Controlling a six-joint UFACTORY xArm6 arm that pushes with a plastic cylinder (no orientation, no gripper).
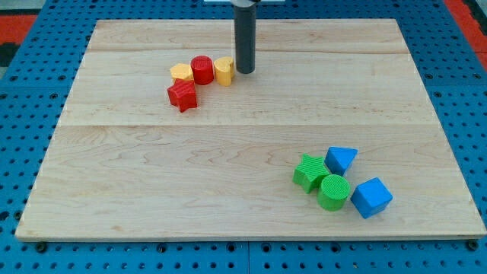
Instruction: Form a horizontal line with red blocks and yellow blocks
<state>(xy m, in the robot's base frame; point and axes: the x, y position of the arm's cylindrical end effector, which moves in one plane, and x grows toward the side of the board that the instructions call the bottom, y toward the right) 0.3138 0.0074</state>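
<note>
A yellow block, a red cylinder and a yellow heart-shaped block sit side by side in a row at the view's upper left of centre. A red star-shaped block lies just below the left yellow block, touching the row. My tip stands on the board just right of the yellow heart-shaped block, close to it or touching it.
A green star-like block, a green cylinder, a blue triangular block and a blue cube cluster at the view's lower right. The wooden board lies on a blue pegboard.
</note>
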